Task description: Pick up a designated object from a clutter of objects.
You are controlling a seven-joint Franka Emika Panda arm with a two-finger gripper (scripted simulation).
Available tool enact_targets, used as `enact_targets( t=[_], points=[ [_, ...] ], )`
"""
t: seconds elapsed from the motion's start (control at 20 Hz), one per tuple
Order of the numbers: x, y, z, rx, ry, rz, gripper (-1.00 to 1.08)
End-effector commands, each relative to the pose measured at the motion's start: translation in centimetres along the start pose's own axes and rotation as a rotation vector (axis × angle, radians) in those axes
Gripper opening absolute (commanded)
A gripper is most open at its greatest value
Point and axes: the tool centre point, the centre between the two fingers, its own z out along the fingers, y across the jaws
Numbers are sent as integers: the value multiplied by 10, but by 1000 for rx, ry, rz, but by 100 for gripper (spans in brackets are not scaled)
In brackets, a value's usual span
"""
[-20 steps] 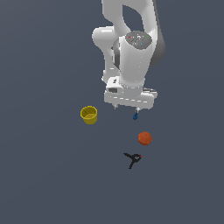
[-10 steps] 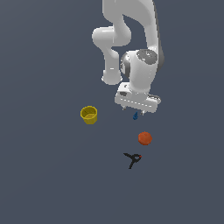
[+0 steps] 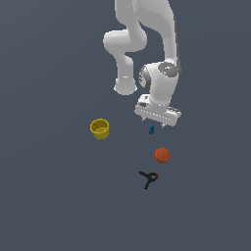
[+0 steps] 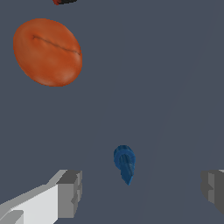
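Note:
The designated object is a tiny elongated dark-blue piece [image 3: 152,130] lying on the grey floor just below my hand in the exterior view. In the wrist view it [image 4: 124,162] lies between my two fingers, nearer the middle. My gripper [image 3: 156,122] [image 4: 140,190] is open and empty, low over the blue piece. One grey fingertip [image 4: 70,194] and the other [image 4: 213,190] stand wide apart on either side. The orange-red ball [image 3: 162,155] [image 4: 47,51] lies a short way beyond the blue piece.
A yellow cup [image 3: 100,129] stands at the exterior view's left of my hand. A black clamp-like tool with a red spot [image 3: 148,178] lies below the ball; only its edge [image 4: 64,1] shows in the wrist view.
My hand has moved toward the exterior view's right and lower, coming down over the blue piece. The objects have not moved.

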Motion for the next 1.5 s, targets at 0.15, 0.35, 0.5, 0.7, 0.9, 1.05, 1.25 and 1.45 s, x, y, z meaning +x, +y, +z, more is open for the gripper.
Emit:
enact_targets(
  t=[0.15, 0.35, 0.5, 0.7, 0.9, 1.05, 1.25, 1.45],
  points=[
    [-15, -2, 11, 4, 0, 30, 100],
    [-19, -2, 14, 6, 0, 38, 100],
    [-19, -2, 13, 5, 0, 36, 100],
    [-19, -2, 19, 5, 0, 36, 100],
    [-20, -2, 32, 5, -1, 36, 100],
    [-20, -2, 46, 6, -1, 36, 100],
    [-20, -2, 59, 6, -1, 37, 100],
    [-20, -2, 64, 6, 0, 38, 100]
  ],
)
